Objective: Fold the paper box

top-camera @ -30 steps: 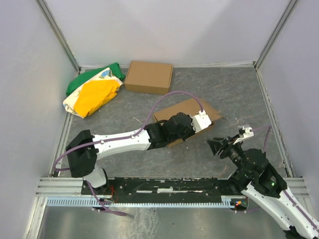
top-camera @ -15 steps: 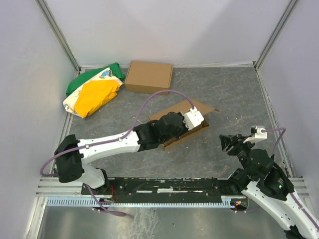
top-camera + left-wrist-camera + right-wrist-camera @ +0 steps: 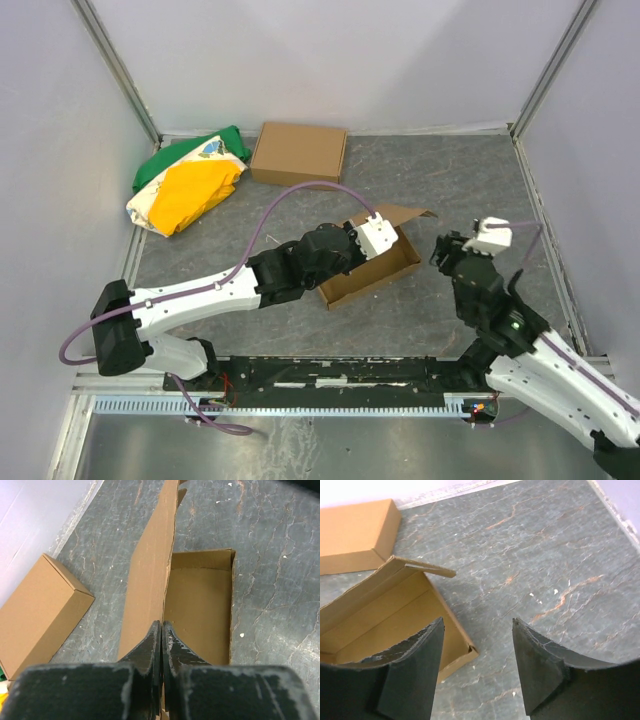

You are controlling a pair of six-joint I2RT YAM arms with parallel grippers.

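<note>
Cardboard paper box (image 3: 372,278) lid raised higher | right hand (image 3: 477,630) nearer, wider

Right gripper (image 3: 477,627) hangs with its two dark fingers (image 3: 410,675) spread wide above a grey, veined worktop (image 3: 555,555). Behind the finger at the frame's left lies the paper box (image 3: 385,615), an open, shallow brown tray. Its lid stands raised along the far side, and a narrow flap (image 3: 427,569) juts from the lid's right end. One corner of the tray shows in the gap between the fingers. A closed box (image 3: 355,535) of the same brown card lies flat at the worktop's far edge, near the raised lid, below a pale wall (image 3: 420,487).
</note>
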